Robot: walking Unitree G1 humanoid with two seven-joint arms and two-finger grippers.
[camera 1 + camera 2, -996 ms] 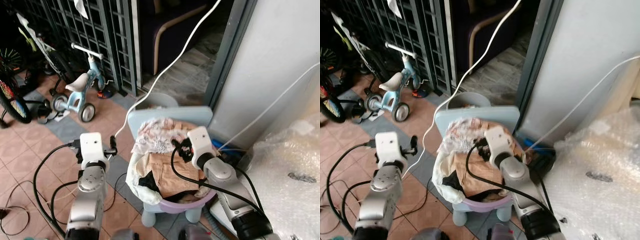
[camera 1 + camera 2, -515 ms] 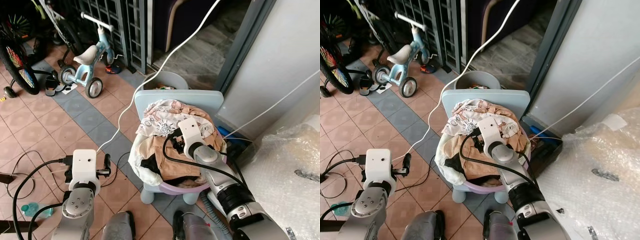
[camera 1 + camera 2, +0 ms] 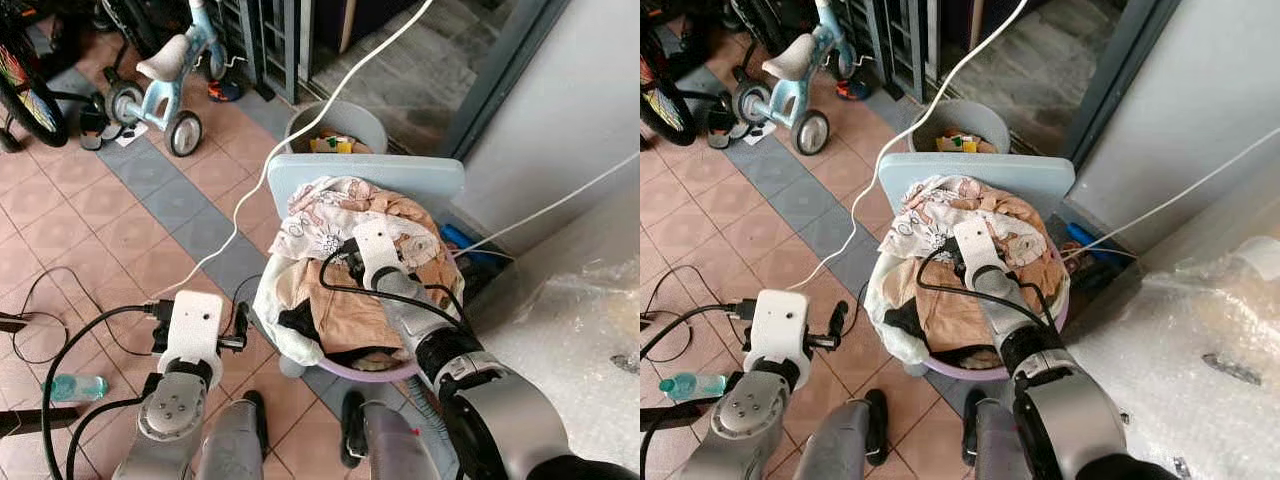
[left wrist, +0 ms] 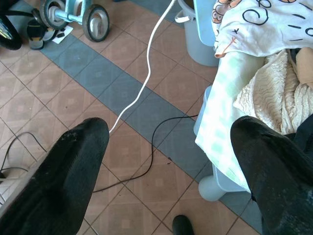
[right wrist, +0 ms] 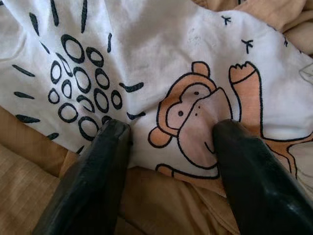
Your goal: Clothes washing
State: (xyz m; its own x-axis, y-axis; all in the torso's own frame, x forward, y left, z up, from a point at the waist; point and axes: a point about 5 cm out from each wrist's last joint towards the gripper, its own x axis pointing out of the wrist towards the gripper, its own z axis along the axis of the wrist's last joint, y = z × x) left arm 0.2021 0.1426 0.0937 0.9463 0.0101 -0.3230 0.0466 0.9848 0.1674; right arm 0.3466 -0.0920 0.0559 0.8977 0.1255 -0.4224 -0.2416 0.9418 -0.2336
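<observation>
Both jaws gape wide: right gripper (image 5: 166,142) pressing the monkey-print cloth (image 5: 166,73), left gripper (image 4: 166,142) empty.

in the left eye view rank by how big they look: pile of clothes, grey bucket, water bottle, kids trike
1. pile of clothes
2. trike, partly cut off at the top edge
3. grey bucket, close to the trike, so unsure
4. water bottle

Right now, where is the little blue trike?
In the head views the little blue trike stands on the tiled floor at the far left, by the dark metal gate, left of the grey bucket.
</observation>
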